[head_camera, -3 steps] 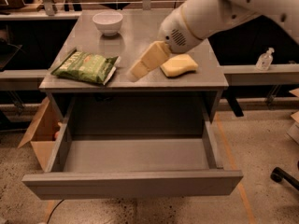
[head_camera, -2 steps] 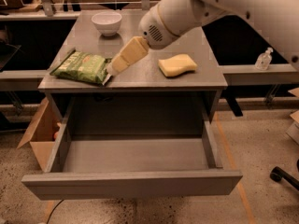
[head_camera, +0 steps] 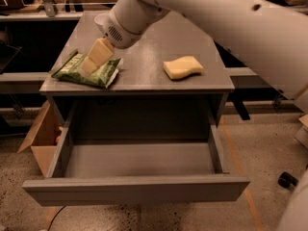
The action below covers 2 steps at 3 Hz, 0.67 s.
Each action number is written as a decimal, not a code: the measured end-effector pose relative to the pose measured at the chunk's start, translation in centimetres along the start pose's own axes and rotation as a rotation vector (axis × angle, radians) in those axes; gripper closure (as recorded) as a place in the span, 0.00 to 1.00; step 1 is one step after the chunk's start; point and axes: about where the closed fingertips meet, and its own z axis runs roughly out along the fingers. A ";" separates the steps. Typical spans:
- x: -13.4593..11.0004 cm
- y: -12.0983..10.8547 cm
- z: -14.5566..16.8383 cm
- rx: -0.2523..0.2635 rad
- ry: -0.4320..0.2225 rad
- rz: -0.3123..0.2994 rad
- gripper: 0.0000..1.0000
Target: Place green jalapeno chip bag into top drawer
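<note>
The green jalapeno chip bag (head_camera: 79,73) lies flat at the front left corner of the grey table (head_camera: 144,61). My gripper (head_camera: 91,62) hangs over the bag's middle, its cream fingers pointing down and left at the bag. The top drawer (head_camera: 139,162) is pulled wide open below the table, and its grey interior holds nothing.
A yellow sponge (head_camera: 182,67) lies on the table's right side. A white bowl (head_camera: 100,19) at the table's back is partly hidden by my arm. A cardboard box (head_camera: 41,138) stands on the floor left of the drawer. A black caster (head_camera: 288,179) sits at the right.
My gripper has swung left across the table, from beside the sponge to over the chip bag. The bag, sponge and drawer have not moved.
</note>
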 end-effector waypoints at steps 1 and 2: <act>-1.4 0.5 2.9 0.020 0.044 -0.014 0.00; -1.8 0.6 5.6 0.040 0.084 -0.024 0.00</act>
